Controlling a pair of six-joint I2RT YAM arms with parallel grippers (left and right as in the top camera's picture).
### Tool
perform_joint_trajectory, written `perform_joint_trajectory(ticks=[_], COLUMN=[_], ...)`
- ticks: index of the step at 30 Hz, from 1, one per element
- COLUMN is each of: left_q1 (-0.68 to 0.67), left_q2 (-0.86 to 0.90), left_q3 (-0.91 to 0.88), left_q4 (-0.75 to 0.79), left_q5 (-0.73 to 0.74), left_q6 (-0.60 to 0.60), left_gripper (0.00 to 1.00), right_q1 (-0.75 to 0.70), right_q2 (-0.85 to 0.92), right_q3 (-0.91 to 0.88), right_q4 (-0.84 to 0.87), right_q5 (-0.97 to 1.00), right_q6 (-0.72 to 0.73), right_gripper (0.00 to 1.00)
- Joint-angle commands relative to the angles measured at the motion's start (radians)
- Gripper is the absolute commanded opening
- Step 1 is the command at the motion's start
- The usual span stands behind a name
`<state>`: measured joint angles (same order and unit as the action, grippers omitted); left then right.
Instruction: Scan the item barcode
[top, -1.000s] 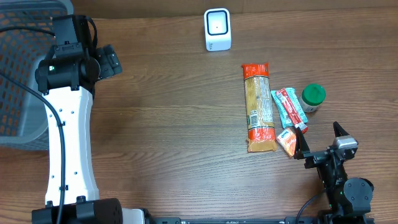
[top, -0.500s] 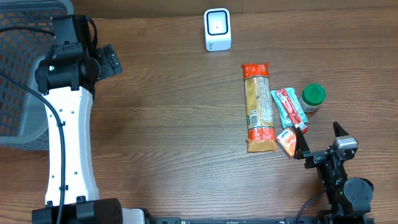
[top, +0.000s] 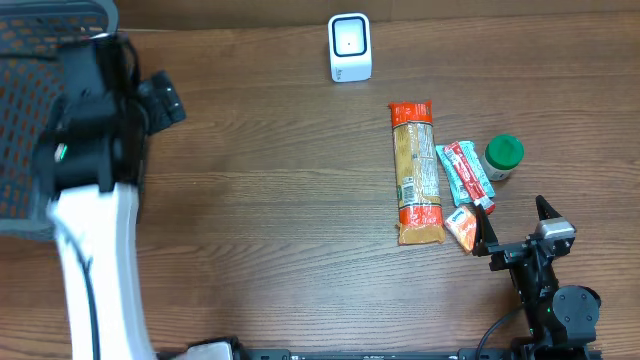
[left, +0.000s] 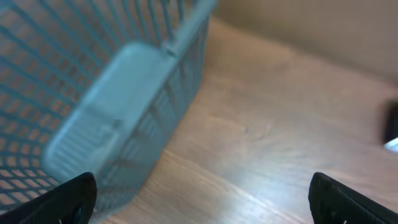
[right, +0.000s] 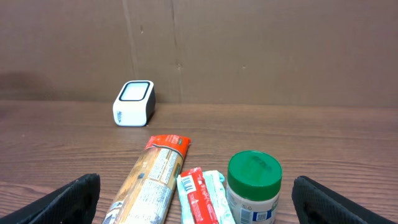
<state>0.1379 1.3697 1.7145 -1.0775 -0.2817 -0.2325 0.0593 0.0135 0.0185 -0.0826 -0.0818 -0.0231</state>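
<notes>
Crowding is my main worry: the long orange pasta packet (top: 416, 172) lies flat on the right half of the brown wooden worktop (top: 270, 200). The red and teal snack bars (top: 466, 174) lie just beside it, a small orange sachet (top: 462, 228) sits at their near end, and the green-lidded white jar (top: 504, 158) stands beyond. My right tool (top: 513, 228) rests near them, released and empty. Reaching in, I judge it could drag a neighbour along or tip the jar. The white box scanner (top: 349, 47) sits well apart at the far edge, so a loose grasp might slip on the way, or the barcode might face away. My left tool (left: 202, 202), also spread wide and empty, hangs blurred by the grey mesh basket (left: 124, 112). Brown board (right: 249, 50) walls the back.
</notes>
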Motion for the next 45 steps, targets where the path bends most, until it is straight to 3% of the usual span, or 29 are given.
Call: perform_joint_trajectory(ticks=[1,14,27,45], left_q1=[-0.001,-0.001,-0.001,-0.003], left_q2=[-0.135,-0.310,-0.423,-0.799], left_q3=[0.017,0.014,-0.014,-0.652], left_q4=[0.000,-0.003,-0.131,-0.076], left_q5=[-0.013,-0.013,-0.013,-0.011], left_q6=[0.008,0.008,0.008,0.000], left_gripper=[1.00,1.00,1.00,1.00], right_q1=[-0.004,-0.004,-0.004,-0.004], right_q2=[-0.011,-0.011,-0.011,-0.011], right_q3=[-0.011,-0.011,-0.011,-0.011], right_q4=[0.006,0.006,0.006,0.006], right_q5=[-0.009,-0.009,-0.009,-0.009], right_q6=[-0.004,-0.004,-0.004,-0.004], right_gripper=[1.00,1.00,1.00,1.00])
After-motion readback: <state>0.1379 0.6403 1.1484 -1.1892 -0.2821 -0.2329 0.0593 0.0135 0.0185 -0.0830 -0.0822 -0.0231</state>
